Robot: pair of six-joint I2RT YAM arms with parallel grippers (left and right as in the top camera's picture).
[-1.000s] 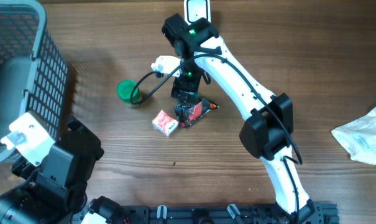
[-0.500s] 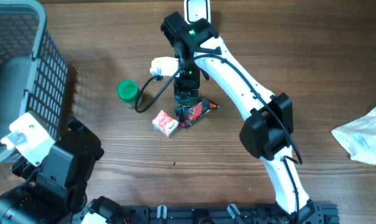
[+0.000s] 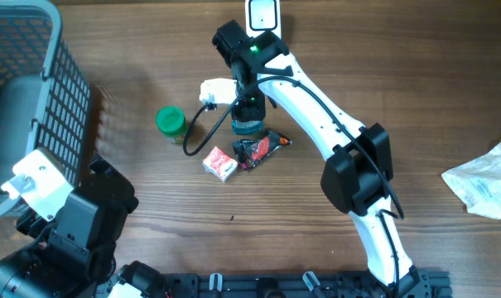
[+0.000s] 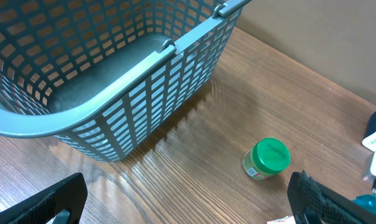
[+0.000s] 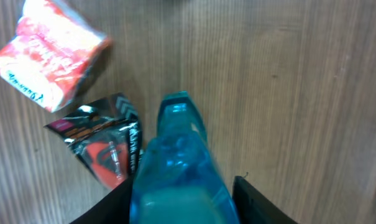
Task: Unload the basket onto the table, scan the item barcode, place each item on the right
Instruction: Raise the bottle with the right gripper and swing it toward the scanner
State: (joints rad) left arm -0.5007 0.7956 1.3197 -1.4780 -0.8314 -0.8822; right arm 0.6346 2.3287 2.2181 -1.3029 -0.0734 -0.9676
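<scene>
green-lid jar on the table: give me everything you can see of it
The green-lid jar is small, with a round bright green lid over a short, clear-looking body. The body has a pale label whose print is too small to read. It is closed and appears to stand upright, lid up, on the wooden table, right of the grey basket. A black cable curves close along its right side; whether they touch cannot be told.

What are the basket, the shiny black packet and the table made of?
Basket: looks like grey plastic, matte, moulded into an open grid.
Black packet: probably plastic foil, glossy, since it crinkles and shows bright glints.
Table: wood or a wood-look top, brown with straight grain lines; which one is hard to tell.
</scene>
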